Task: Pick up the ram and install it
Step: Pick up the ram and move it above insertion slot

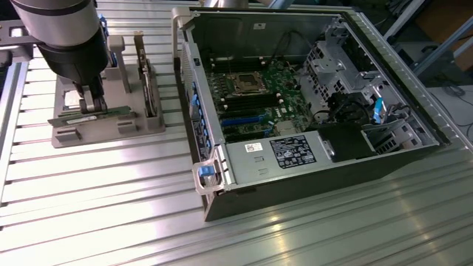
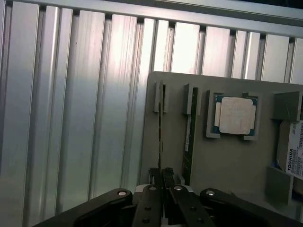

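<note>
End effector [image 2: 162,176] vertical, tight on ram [image 1: 114,113]

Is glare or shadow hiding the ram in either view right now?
Exterior view: strong glare on the table, but the ram at the tool reads clearly. Wrist view: glare streaks the table slats; the ram sits edge-on, dark against the shaded holder, hard to make out.
</note>
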### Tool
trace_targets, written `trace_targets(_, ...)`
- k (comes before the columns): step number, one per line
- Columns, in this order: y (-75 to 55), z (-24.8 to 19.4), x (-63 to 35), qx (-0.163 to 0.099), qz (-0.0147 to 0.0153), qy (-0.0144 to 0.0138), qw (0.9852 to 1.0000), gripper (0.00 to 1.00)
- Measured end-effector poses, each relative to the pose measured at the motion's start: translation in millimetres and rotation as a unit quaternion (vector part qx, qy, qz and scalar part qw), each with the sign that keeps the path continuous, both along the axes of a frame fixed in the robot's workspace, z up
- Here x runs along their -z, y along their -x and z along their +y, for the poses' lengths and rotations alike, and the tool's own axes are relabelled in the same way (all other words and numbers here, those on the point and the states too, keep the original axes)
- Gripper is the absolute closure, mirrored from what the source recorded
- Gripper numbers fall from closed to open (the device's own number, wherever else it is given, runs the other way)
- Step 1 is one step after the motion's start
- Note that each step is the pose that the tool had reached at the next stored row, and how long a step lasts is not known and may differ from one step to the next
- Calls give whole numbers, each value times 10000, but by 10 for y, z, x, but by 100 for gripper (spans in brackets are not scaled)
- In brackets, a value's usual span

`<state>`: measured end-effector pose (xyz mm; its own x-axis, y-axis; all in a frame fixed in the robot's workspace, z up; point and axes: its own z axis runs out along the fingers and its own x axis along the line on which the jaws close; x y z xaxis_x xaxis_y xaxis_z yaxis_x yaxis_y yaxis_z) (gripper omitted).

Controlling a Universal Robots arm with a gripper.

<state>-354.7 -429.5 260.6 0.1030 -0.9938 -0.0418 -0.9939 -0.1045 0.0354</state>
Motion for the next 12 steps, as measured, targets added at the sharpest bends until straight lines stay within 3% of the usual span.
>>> trace_targets(7, -10, 0, -127, 103, 0, 0, 9999, 87)
trace_targets(12, -12, 0, -159, 126, -1, -4, 9999, 87)
